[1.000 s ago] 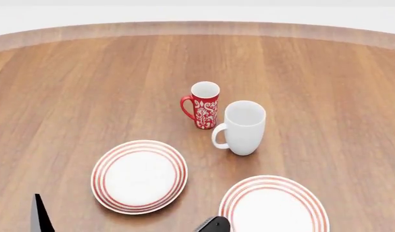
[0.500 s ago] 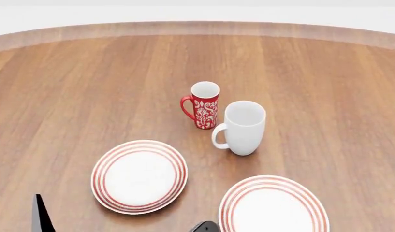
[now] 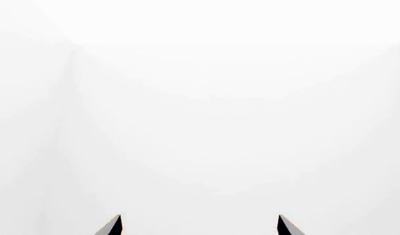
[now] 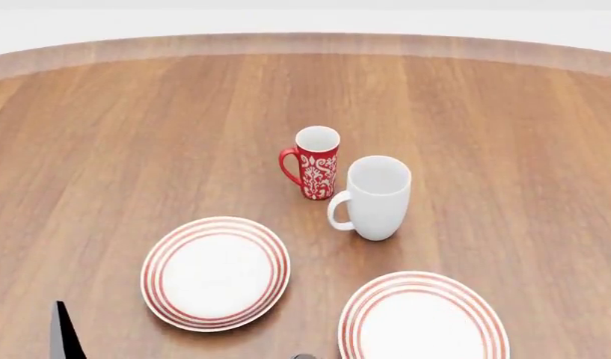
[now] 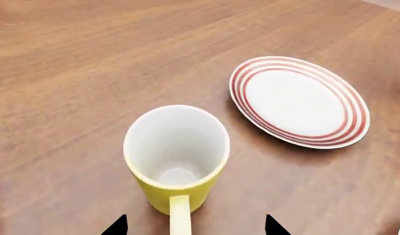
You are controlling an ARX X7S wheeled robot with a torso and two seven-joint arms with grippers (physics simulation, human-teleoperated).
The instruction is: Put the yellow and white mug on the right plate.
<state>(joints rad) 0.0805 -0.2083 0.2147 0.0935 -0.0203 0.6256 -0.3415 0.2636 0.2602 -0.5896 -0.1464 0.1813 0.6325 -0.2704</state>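
The yellow and white mug (image 5: 176, 156) stands upright on the wooden table, seen only in the right wrist view; it is out of the head view. Its yellow handle (image 5: 179, 220) points at my right gripper (image 5: 194, 227), which is open with the handle between its two dark fingertips, not touching them. The right plate (image 4: 423, 318), white with red rings, lies at the near right of the table. My left gripper (image 3: 200, 228) is open and faces a blank white background; one of its fingers (image 4: 60, 335) shows at the head view's lower left.
A second ringed plate (image 4: 215, 271) lies near left. A red floral mug (image 4: 317, 161) and a taller white mug (image 4: 377, 196) stand mid-table, close together. A ringed plate (image 5: 297, 101) lies beyond the yellow mug; I cannot tell which of the two it is.
The dark tip of my right gripper has slid down and almost out of the head view's bottom edge. Mugs and plates have not moved.
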